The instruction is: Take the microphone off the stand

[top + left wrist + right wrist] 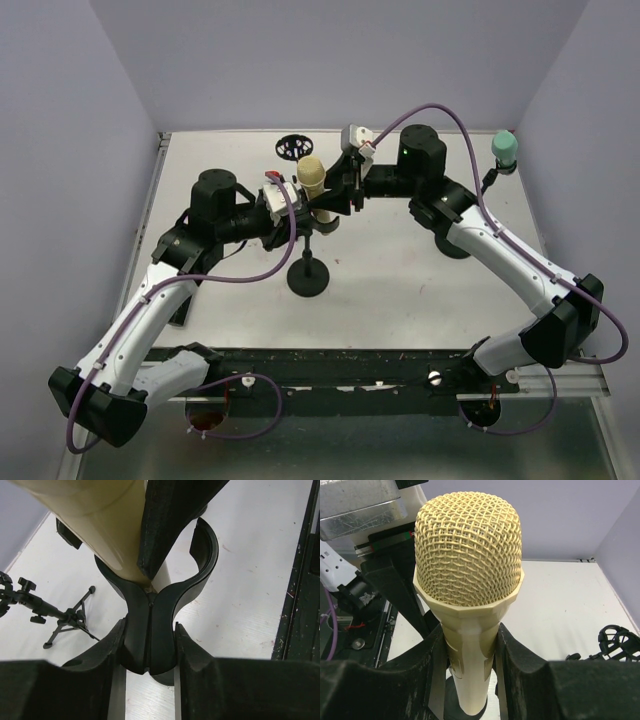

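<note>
While both arms meet nose to nose in the top view, the right end effector [340, 195] grips the microphone [311, 176], which sits in the head of the stand [308, 275]. The left end effector [288, 208] crowds in opposite. The risk is that the wrists knock if either swings inward. Open surface [420, 300] lies behind the right end effector.

Over to the left wrist: the left end effector [150, 637] is narrow, pinching the neck of the clip [206, 555], with the microphone [95, 525] wedged just ahead. A loose pinch could let the stand tip. A small tripod [65, 622] lies well off to its left.

Right wrist now: the right end effector [470, 655] hugs the microphone [469, 555] body below the grille. A crooked pull could jam it in the clip.
</note>
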`<state>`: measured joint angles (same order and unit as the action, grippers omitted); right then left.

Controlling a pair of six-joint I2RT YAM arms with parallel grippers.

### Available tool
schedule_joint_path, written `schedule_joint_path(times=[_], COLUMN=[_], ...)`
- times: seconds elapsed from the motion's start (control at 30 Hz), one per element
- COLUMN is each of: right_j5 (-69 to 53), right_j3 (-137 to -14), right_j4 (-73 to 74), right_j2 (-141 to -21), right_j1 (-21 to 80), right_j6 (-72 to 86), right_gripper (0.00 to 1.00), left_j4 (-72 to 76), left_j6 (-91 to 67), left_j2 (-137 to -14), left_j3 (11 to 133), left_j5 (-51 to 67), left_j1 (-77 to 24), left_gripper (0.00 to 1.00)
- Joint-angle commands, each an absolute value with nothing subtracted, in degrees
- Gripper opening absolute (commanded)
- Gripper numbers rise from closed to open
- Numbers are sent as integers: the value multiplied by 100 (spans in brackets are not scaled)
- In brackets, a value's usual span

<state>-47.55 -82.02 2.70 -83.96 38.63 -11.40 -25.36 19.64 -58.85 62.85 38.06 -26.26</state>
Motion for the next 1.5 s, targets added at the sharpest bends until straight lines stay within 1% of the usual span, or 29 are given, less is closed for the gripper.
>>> schedule_joint_path(times=[0.0,0.13,0.33,0.5,0.73,1.0,1.03,1.07,1.17,1.2,1.37,1.4,1.47], right_j5=[-4422,-3834,-3314,-2638,-1460,-1266,-1274,-1257,-1169,-1125,-1046,-1037,-1046], right_j3=[-8200,-8559,-9956,-10564,-10389,-9915,-9853,-9818,-9721,-9738,-9765,-9782,-9817], right_j4=[141,141,342,378,158,141,97,62,-184,-193,-246,-246,-237], right_j2=[-8385,-8385,-8630,-8692,-8473,-8192,-8174,-8165,-8182,-8200,-8235,-8235,-8244], right_j1=[3885,3885,3753,3621,3472,3393,3384,3384,3375,3375,3357,3349,3349], right_j6=[-1038,-687,-615,-834,-1344,-1450,-1450,-1441,-1398,-1380,-1362,-1362,-1319], right_gripper=[1,1,1,1,1,1,1,1,1,1,1,1,1], left_j4=[-2663,-2541,-1820,-1091,-703,-773,-826,-870,-923,-923,-1019,-1028,-967], left_j6=[2101,1961,1179,809,597,966,1010,1072,1239,1239,1178,1169,1187], left_j2=[-6020,-6231,-6819,-7452,-8270,-8727,-8797,-8850,-8886,-8886,-8728,-8641,-8439], left_j3=[6556,6688,7021,7496,8340,8789,8815,8842,8824,8824,8868,8851,8754], left_j5=[4166,4297,4535,4544,4579,4403,4395,4395,4211,4158,4096,4096,4017], left_j1=[-2646,-2645,-2637,-2646,-2663,-2760,-2751,-2760,-2830,-2847,-2856,-2856,-2856], left_gripper=[11,5,0,0,0,0,2,8,34,41,67,76,87])
